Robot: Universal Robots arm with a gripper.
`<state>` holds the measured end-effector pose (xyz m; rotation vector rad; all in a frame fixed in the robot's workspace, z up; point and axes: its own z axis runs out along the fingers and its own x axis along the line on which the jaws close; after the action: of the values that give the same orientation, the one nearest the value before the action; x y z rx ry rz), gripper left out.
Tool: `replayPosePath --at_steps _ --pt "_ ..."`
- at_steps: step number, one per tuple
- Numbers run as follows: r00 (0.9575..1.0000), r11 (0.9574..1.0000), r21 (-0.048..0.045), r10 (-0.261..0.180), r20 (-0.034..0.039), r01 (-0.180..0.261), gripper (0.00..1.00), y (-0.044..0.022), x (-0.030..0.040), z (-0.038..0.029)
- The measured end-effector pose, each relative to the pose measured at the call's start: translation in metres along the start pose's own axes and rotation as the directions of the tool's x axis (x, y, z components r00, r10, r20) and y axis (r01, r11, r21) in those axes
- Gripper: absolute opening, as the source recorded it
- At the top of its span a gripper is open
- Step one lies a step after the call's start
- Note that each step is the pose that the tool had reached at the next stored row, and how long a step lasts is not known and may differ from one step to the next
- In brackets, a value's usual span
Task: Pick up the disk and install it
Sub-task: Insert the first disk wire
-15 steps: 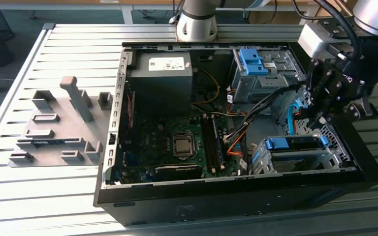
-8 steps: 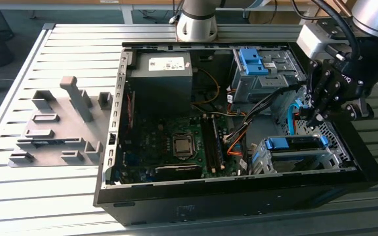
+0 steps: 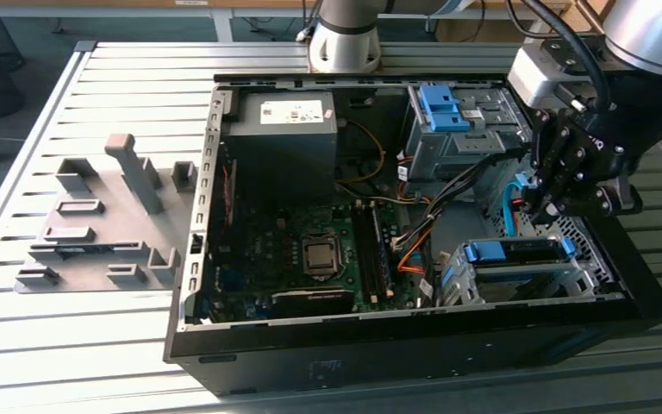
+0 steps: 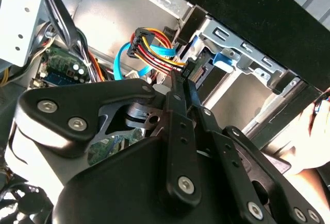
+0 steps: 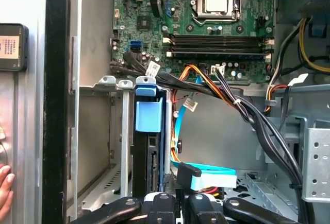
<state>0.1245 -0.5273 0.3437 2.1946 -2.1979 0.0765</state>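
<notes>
The disk [image 5: 148, 147] sits on edge in the grey metal drive cage [image 5: 100, 131] directly ahead of the fingers [image 5: 178, 203], which are closed on a black plug, tips at the disk's rear beside the flat blue ribbon cable [image 5: 206, 175]. Seating it well probably needs a straight push along the rails, clear of the bundled wires [image 5: 216, 87]. Its carrier is smooth blue plastic; the cage is thin stamped sheet.
</notes>
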Motion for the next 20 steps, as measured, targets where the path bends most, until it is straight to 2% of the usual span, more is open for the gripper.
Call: replayPosePath --at_steps 6,12,16,20 --pt "1.0000 0.9999 0.0089 -0.006 0.0014 0.006 0.16 0.0018 0.0047 0.0018" --pt "1.0000 0.9997 0.0220 -0.010 0.0017 0.010 0.16 0.0085 0.0097 0.0056" --pt "1.0000 0.9997 0.0246 -0.010 0.0015 0.010 0.16 0.0098 0.0145 0.0078" --pt "1.0000 0.9996 0.0255 -0.009 0.0015 0.009 0.16 0.0102 0.0149 0.0095"
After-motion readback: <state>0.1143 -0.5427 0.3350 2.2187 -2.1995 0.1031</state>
